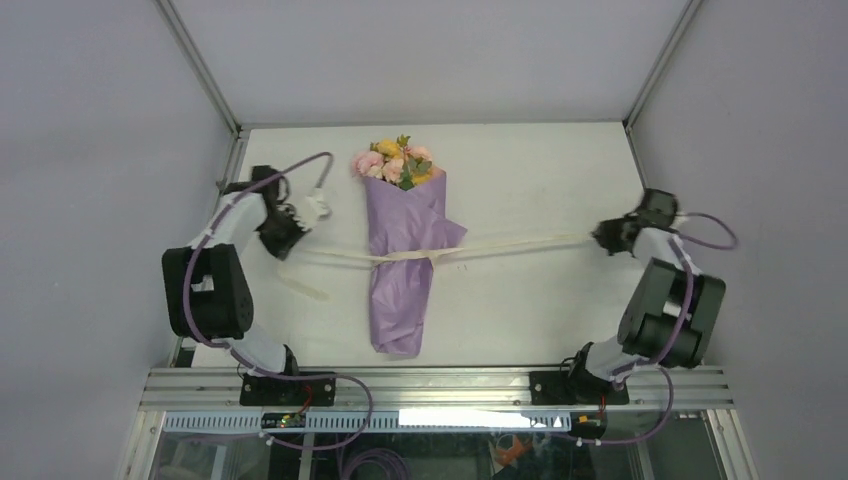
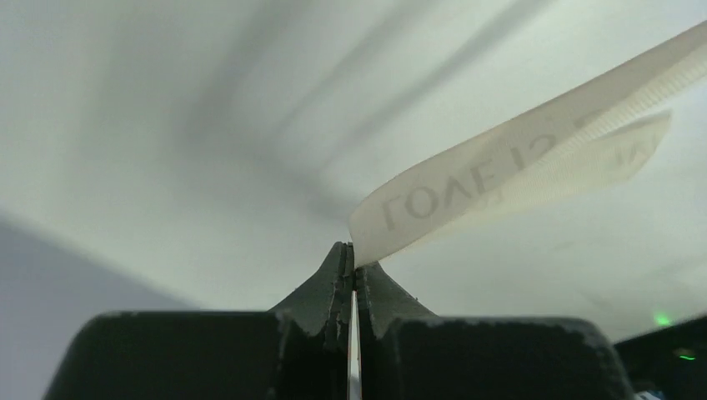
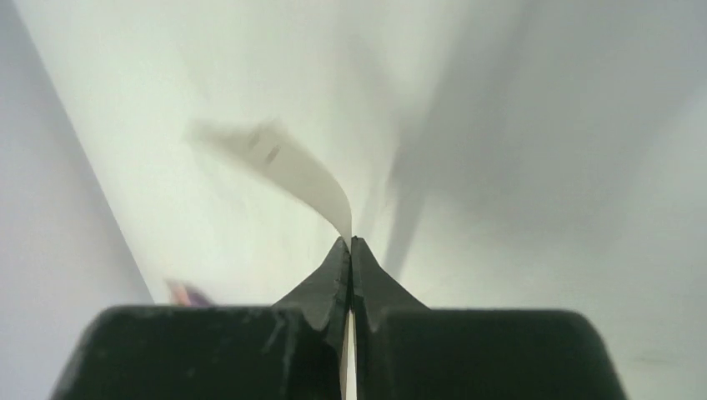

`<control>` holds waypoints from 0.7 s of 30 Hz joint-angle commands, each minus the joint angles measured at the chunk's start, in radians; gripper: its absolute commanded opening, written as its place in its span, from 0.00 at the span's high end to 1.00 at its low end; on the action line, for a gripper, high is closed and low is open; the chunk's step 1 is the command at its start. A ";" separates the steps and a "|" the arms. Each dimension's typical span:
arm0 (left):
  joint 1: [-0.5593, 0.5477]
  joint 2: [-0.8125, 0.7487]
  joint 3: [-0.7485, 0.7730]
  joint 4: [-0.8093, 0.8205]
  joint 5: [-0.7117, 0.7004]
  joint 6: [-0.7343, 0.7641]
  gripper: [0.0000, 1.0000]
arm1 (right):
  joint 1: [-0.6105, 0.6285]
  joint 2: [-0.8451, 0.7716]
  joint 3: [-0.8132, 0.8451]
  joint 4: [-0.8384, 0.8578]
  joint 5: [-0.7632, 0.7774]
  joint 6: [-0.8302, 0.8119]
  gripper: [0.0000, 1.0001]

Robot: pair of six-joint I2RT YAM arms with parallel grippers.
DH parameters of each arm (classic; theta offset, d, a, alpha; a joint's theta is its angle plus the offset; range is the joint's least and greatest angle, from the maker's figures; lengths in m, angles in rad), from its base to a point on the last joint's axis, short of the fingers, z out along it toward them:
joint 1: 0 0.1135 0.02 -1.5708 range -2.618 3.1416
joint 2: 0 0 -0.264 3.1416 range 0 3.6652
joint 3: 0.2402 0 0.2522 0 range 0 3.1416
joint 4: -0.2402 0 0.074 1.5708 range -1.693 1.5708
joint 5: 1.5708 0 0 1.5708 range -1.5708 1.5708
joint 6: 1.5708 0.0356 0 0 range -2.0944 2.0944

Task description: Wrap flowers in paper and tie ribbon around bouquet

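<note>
The left gripper [image 2: 351,260] is pinched fully shut on the ribbon [image 2: 500,179], its two dark, scuffed plastic fingers meeting at a point with the cream band running out between them. The band is a flat woven tape with a fine ribbed grain, and it carries grey printed lettering that reads LOVE, seen flipped over (a few more letters follow, too soft to make out). Across the table, the right gripper [image 3: 350,248] is closed just as tightly on the other end of the ribbon, which curls away from its fingertips as a blurred pale strip. From above, the ribbon runs in a near-straight line from one gripper to the other, crossing the waist of the bouquet [image 1: 403,255], and a loose tail lies on the table near the left gripper. The bouquet lies flat in the middle of the white table [image 1: 540,310], between the two arms, with its wide end away from the arm bases. The paper [image 1: 400,300] is a crinkled lilac sheet folded into a long cone, pinched in where the ribbon crosses it. It holds the flowers [image 1: 393,162], whose yellow, pink and orange blooms and a few green leaves poke out of the open top.
</note>
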 commanded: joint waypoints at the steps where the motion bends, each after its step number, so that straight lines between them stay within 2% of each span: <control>1: 0.389 0.037 -0.003 0.071 -0.256 0.126 1.00 | -0.339 -0.272 0.047 -0.335 0.281 -0.287 1.00; 3: 0.460 0.046 -0.008 0.089 -0.262 0.135 1.00 | -0.433 -0.359 0.042 -0.340 0.335 -0.317 1.00; 8: 0.481 0.074 -0.032 0.211 -0.317 0.151 1.00 | -0.609 -0.379 0.077 -0.385 0.349 -0.424 1.00; 13: 0.503 0.153 0.009 0.349 -0.452 0.222 1.00 | -0.617 -0.359 0.128 -0.392 0.395 -0.461 1.00; 21: 0.517 0.175 0.055 0.349 -0.444 0.240 1.00 | -0.615 -0.298 0.165 -0.398 0.407 -0.487 1.00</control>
